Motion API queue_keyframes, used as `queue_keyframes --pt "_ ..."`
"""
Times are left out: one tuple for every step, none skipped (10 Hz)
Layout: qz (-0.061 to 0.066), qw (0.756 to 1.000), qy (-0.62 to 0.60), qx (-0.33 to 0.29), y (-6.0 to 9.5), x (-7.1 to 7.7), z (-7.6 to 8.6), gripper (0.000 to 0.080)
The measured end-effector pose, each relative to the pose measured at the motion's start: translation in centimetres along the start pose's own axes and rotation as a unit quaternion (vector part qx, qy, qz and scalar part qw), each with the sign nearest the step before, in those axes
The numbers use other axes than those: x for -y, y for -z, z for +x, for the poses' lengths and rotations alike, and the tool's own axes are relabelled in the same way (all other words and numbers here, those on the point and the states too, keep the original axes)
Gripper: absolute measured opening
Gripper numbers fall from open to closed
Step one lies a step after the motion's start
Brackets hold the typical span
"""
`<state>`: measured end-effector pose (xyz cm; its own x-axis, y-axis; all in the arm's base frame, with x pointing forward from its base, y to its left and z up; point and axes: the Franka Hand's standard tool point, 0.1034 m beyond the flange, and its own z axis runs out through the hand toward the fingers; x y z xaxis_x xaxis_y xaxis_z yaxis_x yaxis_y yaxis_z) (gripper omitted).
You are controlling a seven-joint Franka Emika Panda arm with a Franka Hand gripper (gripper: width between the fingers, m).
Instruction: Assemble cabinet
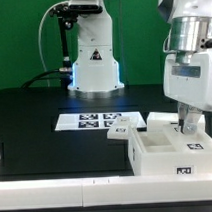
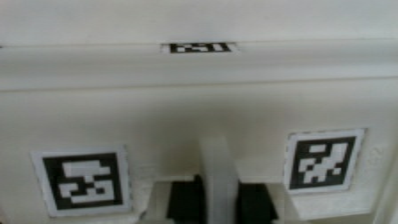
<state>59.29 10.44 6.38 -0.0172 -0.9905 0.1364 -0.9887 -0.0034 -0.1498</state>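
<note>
The main risk from here is a slip or a twist; the tool (image 1: 185,124) seems to have only a thin upright wall of the cabinet (image 1: 156,157) between its jaws, so any lift or sideways pull would load a narrow edge of smooth white plastic, and the open box could pivot, drop or skid across the black worktop (image 1: 35,127); a skid toward the exterior view's left would knock the small white block (image 1: 120,133) lying just beside the box, and that block sits close to the marker board (image 1: 100,121), which ought not to be disturbed; a pull that is off square could also tip the box, since the hold is at its far right wall in the exterior view and not over its middle; the cabinet itself stands at the front of the worktop toward the exterior view's right, open side up, with tags on its front face and on its rim; the tool stands directly above that right wall, pointing straight down, its jaws drawn nearly shut; in the wrist view the tool (image 2: 215,195) shows a slim white strip pinched between two dark sides, with the tagged cabinet (image 2: 196,100) panel filling the picture behind it, so I judge it closed on the cabinet wall and not on empty air.
</note>
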Motion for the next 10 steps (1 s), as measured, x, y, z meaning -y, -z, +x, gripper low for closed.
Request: queue_keyframes --pt "0.000 1.000 -0.001 0.000 0.0 0.0 0.1 0.0064" --pt "0.000 1.000 -0.001 0.000 0.0 0.0 0.1 0.0064" --pt "0.000 1.000 -0.001 0.000 0.0 0.0 0.1 0.0220" --pt "0.000 1.000 -0.001 -0.001 -0.1 0.0 0.1 0.0368" --pt "0.003 1.000 0.011 0.002 0.3 0.2 0.3 0.0368" --pt "0.012 1.000 0.014 0.012 1.7 0.8 0.9 0.0546" --pt "0.016 1.000 0.016 0.022 2.9 0.9 1.2 0.0719" --pt "0.016 0.999 0.017 0.031 3.7 0.4 1.4 0.0719" --pt "0.013 0.999 0.015 0.038 4.2 -0.2 1.7 0.0775" --pt "0.012 0.999 0.014 0.037 4.1 -0.2 1.7 0.0794"
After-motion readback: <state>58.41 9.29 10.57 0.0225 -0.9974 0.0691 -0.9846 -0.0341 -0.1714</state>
